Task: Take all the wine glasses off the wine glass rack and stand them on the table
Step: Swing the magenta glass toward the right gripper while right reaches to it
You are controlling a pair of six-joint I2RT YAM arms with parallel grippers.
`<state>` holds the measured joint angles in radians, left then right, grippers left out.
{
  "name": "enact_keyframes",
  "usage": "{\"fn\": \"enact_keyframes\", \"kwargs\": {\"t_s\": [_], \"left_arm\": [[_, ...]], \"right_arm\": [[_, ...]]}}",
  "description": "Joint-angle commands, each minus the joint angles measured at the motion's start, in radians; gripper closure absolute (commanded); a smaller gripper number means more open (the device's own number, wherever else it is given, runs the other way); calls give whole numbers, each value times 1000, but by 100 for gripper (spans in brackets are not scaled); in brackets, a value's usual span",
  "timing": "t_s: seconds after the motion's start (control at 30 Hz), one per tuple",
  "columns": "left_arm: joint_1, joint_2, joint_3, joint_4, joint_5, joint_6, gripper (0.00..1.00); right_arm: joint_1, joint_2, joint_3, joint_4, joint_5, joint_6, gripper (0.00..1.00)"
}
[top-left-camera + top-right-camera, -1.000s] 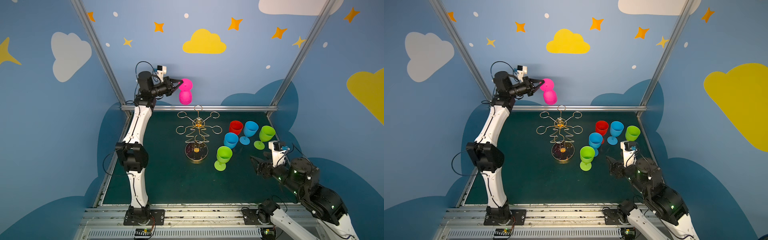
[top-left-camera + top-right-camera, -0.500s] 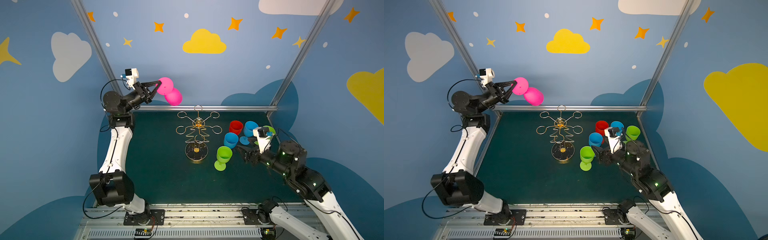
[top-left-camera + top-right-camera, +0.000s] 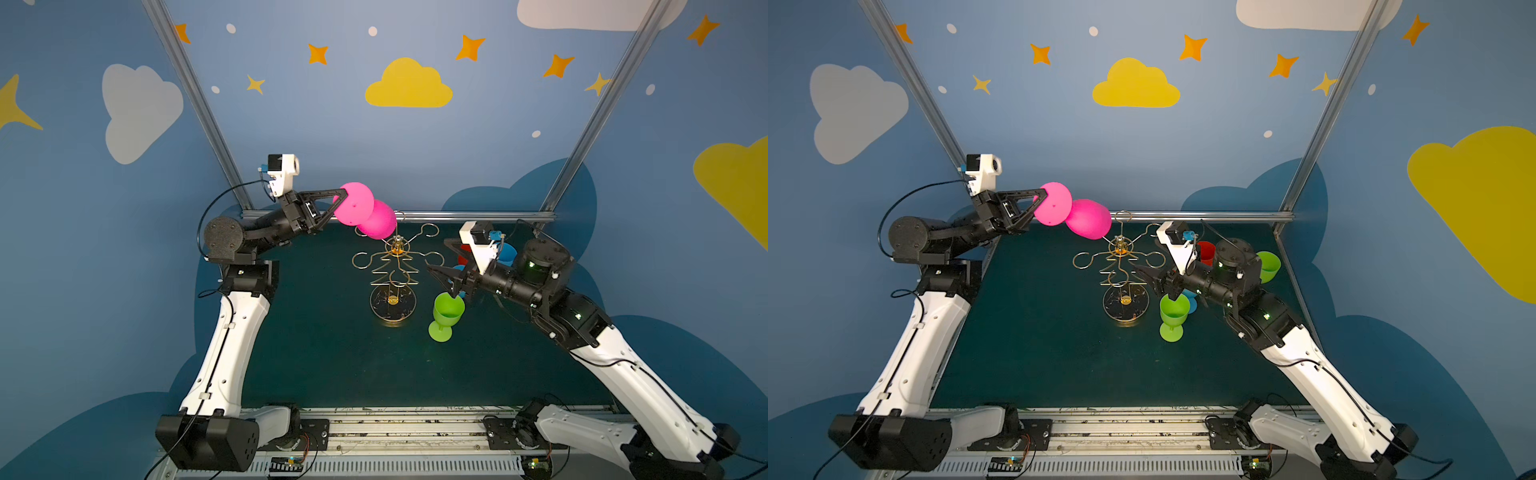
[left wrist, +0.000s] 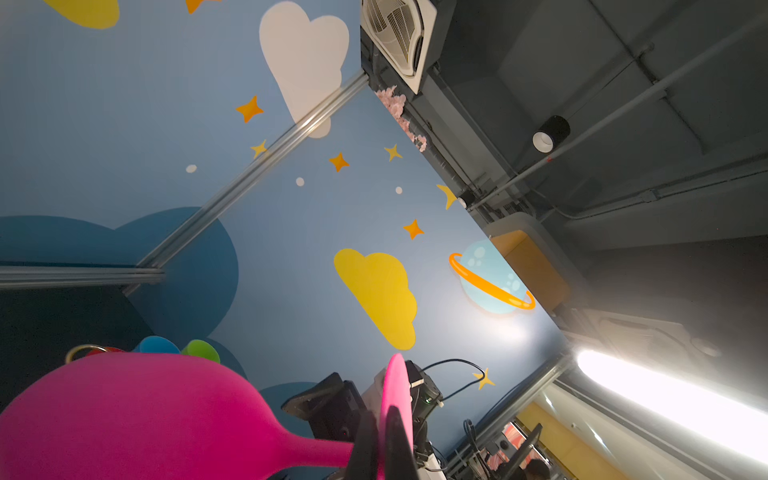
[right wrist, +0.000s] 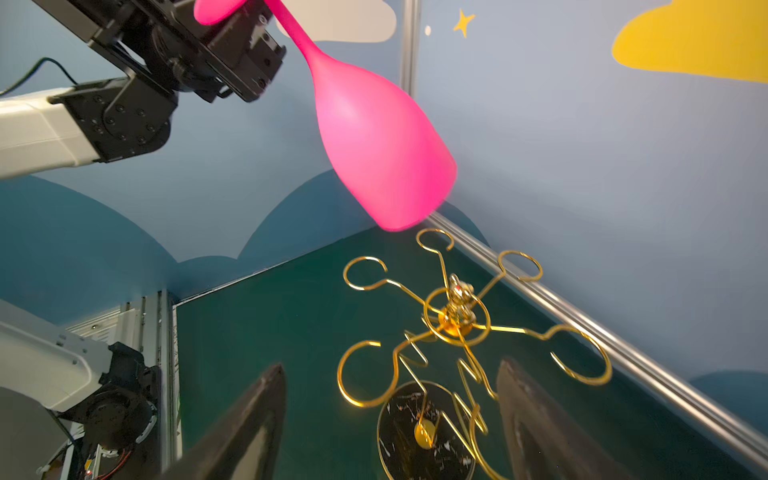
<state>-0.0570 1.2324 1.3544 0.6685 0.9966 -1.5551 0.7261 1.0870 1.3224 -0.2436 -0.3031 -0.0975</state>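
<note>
Clamping the pink wine glass [image 3: 370,216] by its foot, the left gripper [image 3: 340,195] holds it above the bare rack [image 3: 392,266], so only handing it over and then setting it down seem left; the right gripper [image 5: 390,365] stands wide, empty

Blue walls [image 3: 332,137] with clouds [image 3: 408,85] and stars [image 3: 469,48], silver frame posts [image 3: 199,104], dark green floor [image 3: 332,353], bright strip light [image 4: 665,407]
</note>
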Motion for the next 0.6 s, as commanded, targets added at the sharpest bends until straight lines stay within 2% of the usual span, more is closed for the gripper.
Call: {"fn": "enact_keyframes", "kwargs": {"t_s": [0.0,0.23,0.57], "left_arm": [[-35,-20,-23,-65,17,57,97],[-91,-31,-52,-69,28,46,97],[-136,-39,-70,-65,30,40,97]], "right_arm": [[8,26,28,116,-76,-69,20],[27,53,8,222,-143,-173,16],[44,123,27,245,-138,-202,14]]}}
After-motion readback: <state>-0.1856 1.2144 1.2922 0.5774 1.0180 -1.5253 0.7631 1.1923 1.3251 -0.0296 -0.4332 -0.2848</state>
